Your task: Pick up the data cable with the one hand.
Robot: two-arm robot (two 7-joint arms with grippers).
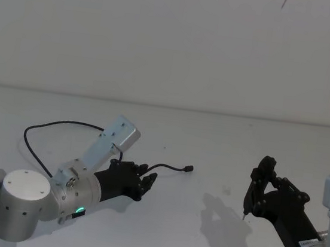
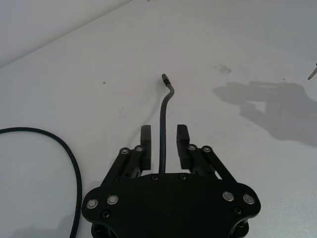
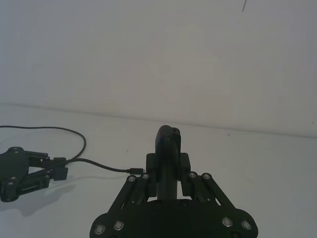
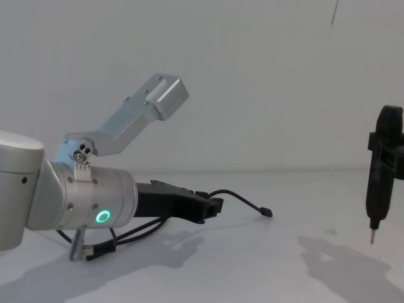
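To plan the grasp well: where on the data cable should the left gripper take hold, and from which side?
Probably the straight stretch of the data cable behind its end plug, coming low from the robot's left: it runs between the open jaws of the left gripper, which can close across it. The right gripper, at the right, holds a black piece.

Left pincer [image 2: 163,133] low, fingers apart, right pincer [image 3: 168,161] raised, clamped.

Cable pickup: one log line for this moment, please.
left gripper open astride cable | right gripper shut on black object | cable on table
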